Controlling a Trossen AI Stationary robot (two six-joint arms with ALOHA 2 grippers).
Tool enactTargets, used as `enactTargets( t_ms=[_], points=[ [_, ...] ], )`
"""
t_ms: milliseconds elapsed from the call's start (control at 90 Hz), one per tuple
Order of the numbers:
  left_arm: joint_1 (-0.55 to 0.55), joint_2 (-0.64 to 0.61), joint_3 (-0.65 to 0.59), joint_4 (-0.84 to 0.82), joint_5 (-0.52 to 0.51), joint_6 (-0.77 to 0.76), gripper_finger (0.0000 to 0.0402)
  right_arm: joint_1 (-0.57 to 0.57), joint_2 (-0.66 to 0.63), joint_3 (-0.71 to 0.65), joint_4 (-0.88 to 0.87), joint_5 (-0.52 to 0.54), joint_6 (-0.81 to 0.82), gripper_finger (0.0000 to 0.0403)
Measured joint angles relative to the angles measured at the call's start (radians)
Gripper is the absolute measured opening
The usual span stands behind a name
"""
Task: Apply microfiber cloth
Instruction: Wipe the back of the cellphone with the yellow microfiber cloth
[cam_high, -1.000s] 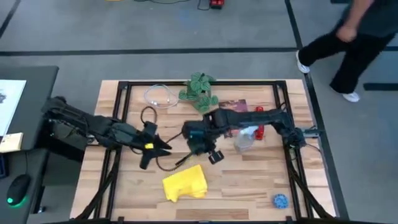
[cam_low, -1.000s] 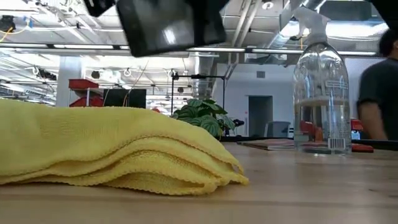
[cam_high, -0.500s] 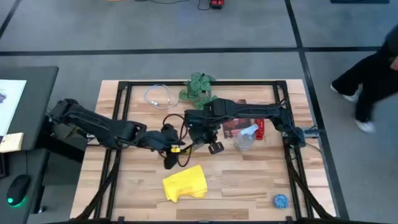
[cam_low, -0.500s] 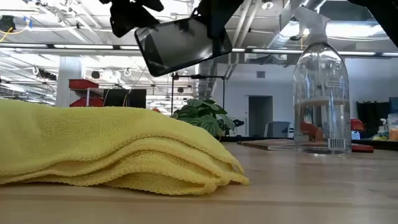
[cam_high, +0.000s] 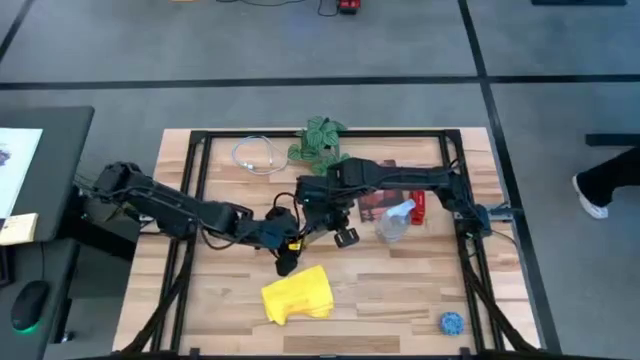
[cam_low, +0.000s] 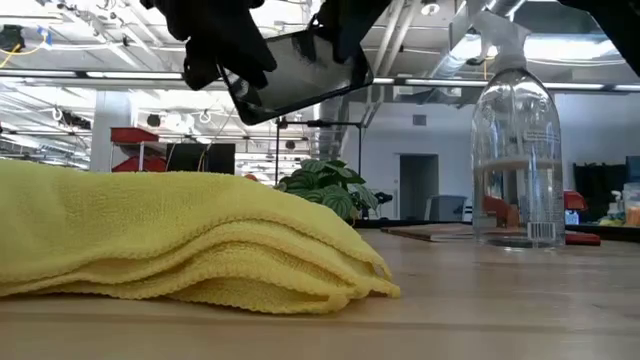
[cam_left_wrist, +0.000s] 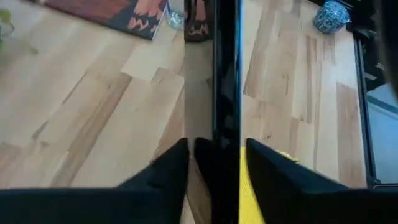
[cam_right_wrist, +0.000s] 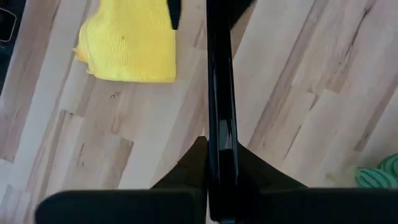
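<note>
The right gripper (cam_right_wrist: 214, 163) has its jaws clamped on a thin black glossy phone (cam_low: 295, 72) held aloft mid-surface, the left gripper (cam_left_wrist: 211, 163) has jaws apart astride its edge, and should close on the phone and take it over from the right gripper.

both grippers (cam_high: 287, 262) (cam_high: 345, 238) raised mid-table

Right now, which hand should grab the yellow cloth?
Probably right. The left hand is open, only straddling the black phone, and is farther from the microfiber cloth. The right hand is shut on the phone, so it's busy only until the left takes over.
</note>
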Motion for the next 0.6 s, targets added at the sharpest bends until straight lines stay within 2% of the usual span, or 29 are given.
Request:
enactTargets(
  t_ms=[33, 78, 267, 378, 500, 600],
  points=[
    [0.000, 0.000, 0.000, -0.005, 0.004, 0.001, 0.0031, 0.000, 0.000, 0.000, 0.008, -0.001, 0.020, 0.0033],
    [0.000, 0.000, -0.001, -0.007, 0.004, 0.000, 0.0016, 0.000, 0.000, 0.000, 0.017, -0.003, 0.033, 0.0045],
    [-0.003, 0.000, -0.001, -0.079, 0.009, -0.040, 0.0009, -0.032, -0.037, 0.000, 0.035, -0.011, 0.039, 0.0122],
    [-0.014, 0.001, -0.002, -0.138, -0.008, -0.080, 0.0006, -0.075, -0.076, 0.001, 0.029, -0.019, 0.101, 0.0161],
    [-0.030, -0.010, -0.034, -0.153, -0.054, -0.163, 0.0004, -0.119, -0.134, 0.002, 0.024, -0.064, 0.166, 0.0176],
    [-0.054, -0.078, -0.104, -0.131, -0.159, -0.283, 0.0004, -0.107, -0.178, 0.002, 0.041, -0.119, 0.170, 0.0175]
  ],
)
